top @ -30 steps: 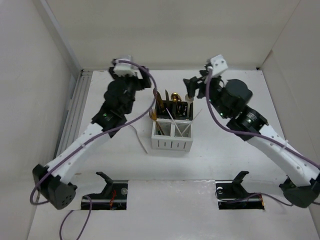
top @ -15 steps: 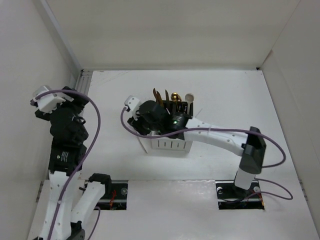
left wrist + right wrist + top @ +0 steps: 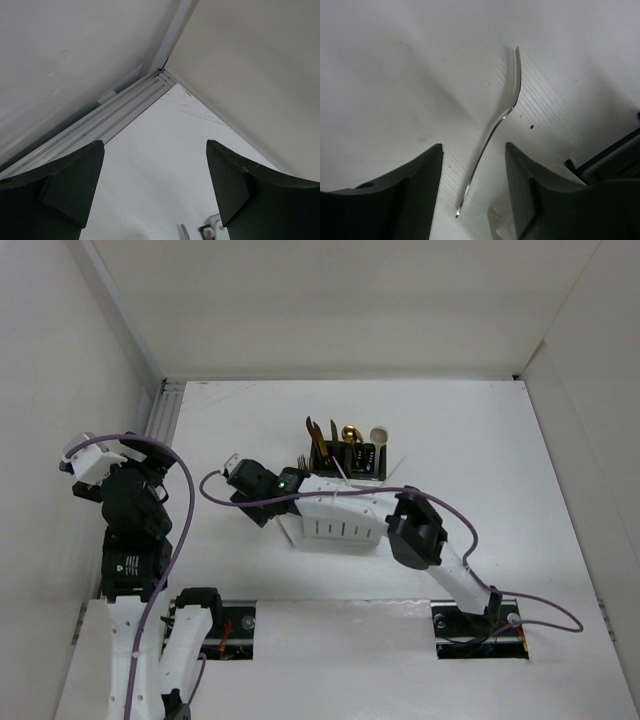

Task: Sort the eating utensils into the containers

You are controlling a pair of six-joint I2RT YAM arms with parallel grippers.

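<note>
The right arm stretches left across the containers (image 3: 340,525). Its claw (image 3: 472,150) is half open and empty, poised over a slim utensil (image 3: 511,100) lying on the table (image 3: 480,440) just left of them. The left arm is folded upright by the left wall, its claw (image 3: 154,150) spread wide and empty.

The top external camera looks down from above and behind the arm bases, far enough back to take in the whole table (image 3: 480,440) and its walls. The left wrist camera sits high at the near left and faces between its own fingers (image 3: 60,185) toward the far left corner. The rail (image 3: 125,107) there also shows from the top. The right wrist camera hangs close over the table just left of the containers (image 3: 343,528), above a slim utensil (image 3: 495,130).
</note>
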